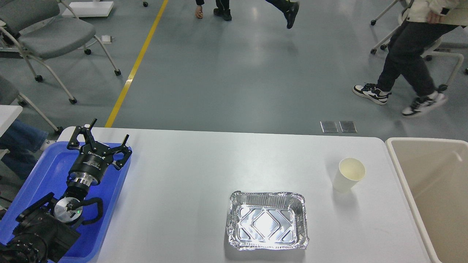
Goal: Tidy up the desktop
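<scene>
Head view, read left to right. At about 8 o'clock the left end effector [104, 140] hung over the blue tray [44, 175], fingers spread and pinching nothing; the tray's near left part was cut off by the frame and masked by the arm. The right end effector was out of view, so its state could not be told. The desktop [182, 175], a white table with rounded corners, filled the lower half of the view, its near edge cut off. On it, at 6 o'clock, lay the foil tray [267, 220], apparently empty, though glare washed out its floor. At 4 o'clock stood the paper cup [348, 174], upright and well apart from the foil tray; whether it held liquid could not be made out. At 3 o'clock the beige bin [431, 190] sat just beside the table, partly cropped. Likely risks: the thin foil rim could crumple or slip under a pinch; the light cup could tip if nudged sideways, spilling any contents; a long reach across from the left could sweep either item.
</scene>
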